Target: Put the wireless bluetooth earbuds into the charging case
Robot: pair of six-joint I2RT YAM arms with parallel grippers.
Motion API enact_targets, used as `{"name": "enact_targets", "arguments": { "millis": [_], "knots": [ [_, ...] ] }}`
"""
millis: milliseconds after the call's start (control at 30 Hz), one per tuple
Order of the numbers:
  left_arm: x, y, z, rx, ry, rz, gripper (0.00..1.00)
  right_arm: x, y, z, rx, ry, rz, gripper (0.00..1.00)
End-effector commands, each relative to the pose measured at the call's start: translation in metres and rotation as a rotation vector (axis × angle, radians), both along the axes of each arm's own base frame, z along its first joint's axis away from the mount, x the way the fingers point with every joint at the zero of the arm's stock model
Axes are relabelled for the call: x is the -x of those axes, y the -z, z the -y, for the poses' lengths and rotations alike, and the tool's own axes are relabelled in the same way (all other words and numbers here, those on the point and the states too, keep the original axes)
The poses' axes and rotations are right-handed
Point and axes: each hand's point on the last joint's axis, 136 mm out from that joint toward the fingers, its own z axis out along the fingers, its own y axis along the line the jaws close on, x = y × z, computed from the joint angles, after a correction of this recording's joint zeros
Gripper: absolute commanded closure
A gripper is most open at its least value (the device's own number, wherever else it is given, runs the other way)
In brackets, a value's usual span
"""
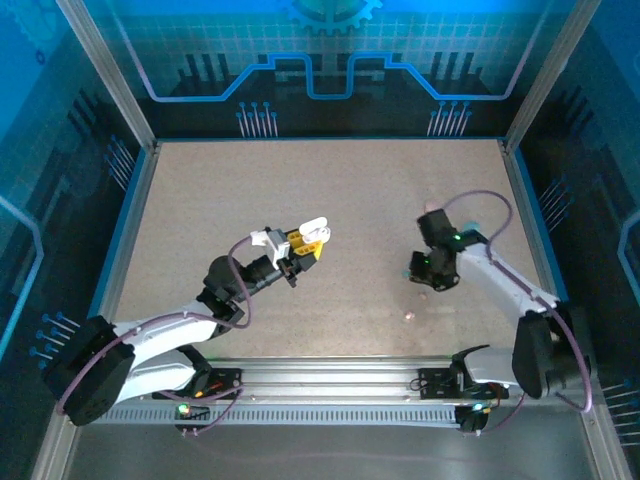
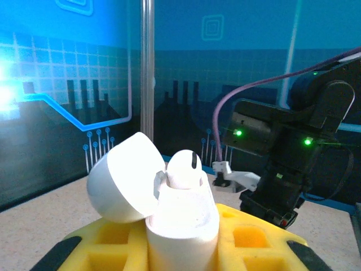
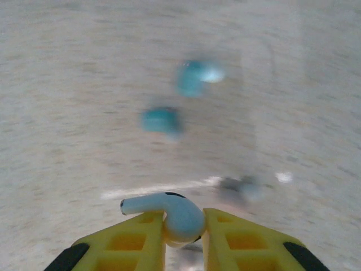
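I am pinching a white earbud (image 3: 181, 217) in my right pincer (image 3: 183, 240). Its yellow fingers are closed almost all the way onto the rounded head, while the short stem is sticking out sideways, free of the pads, and the desk (image 3: 84, 84) is lying blurred well below. My left pincer (image 1: 303, 247) is clamping the white charging case (image 2: 181, 226) by its lower body, shut tight on it. The domed lid (image 2: 121, 183) is hanging open to one side, and a second earbud (image 2: 184, 168) is already sitting in one well, its head poking above the rim. From above, my two pincers are hanging well apart over the desk. I am judging the bud to be nearly weightless, hard and glossy, so it is likely to swivel or squirt out of a two-point pinch rather than bend or break. Squeezing harder is not going to help. Taking it by the head seems right to me, since that is leaving the stem free to lead into the empty well. The case is looking just as smooth, and its lid is looking loosely hinged, so the body is the place to grip. I am expecting any downward press to push the case through my left fingers unless I am seating the bud gently. Two teal smudges (image 3: 161, 120) are showing on the desk beneath my right pincer, too blurred for me to name.
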Motion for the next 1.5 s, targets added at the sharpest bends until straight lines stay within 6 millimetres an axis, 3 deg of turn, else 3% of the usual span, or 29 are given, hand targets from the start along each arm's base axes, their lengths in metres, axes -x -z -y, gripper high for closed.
{"name": "enact_targets", "arguments": {
  "millis": [0, 233, 433, 800, 1467],
  "knots": [
    [0.002, -0.021, -0.017, 0.027, -0.085, 0.081, 0.84, -0.006, 0.001, -0.047, -0.013, -0.198, -0.026, 0.78],
    [0.011, -0.038, -0.041, -0.005, -0.182, 0.132, 0.84, -0.003, 0.034, -0.124, 0.063, -0.527, -0.129, 0.78],
    [0.019, -0.050, -0.053, -0.023, -0.218, 0.165, 0.82, 0.009, 0.054, -0.155, 0.112, -0.734, -0.178, 0.77],
    [0.019, -0.055, -0.051, -0.035, -0.213, 0.174, 0.82, 0.004, 0.061, -0.144, 0.216, -0.766, -0.188, 0.66],
    [0.015, -0.049, -0.046, -0.040, -0.207, 0.157, 0.82, 0.004, 0.049, -0.122, 0.301, -0.742, -0.173, 0.61]
  ]
}}
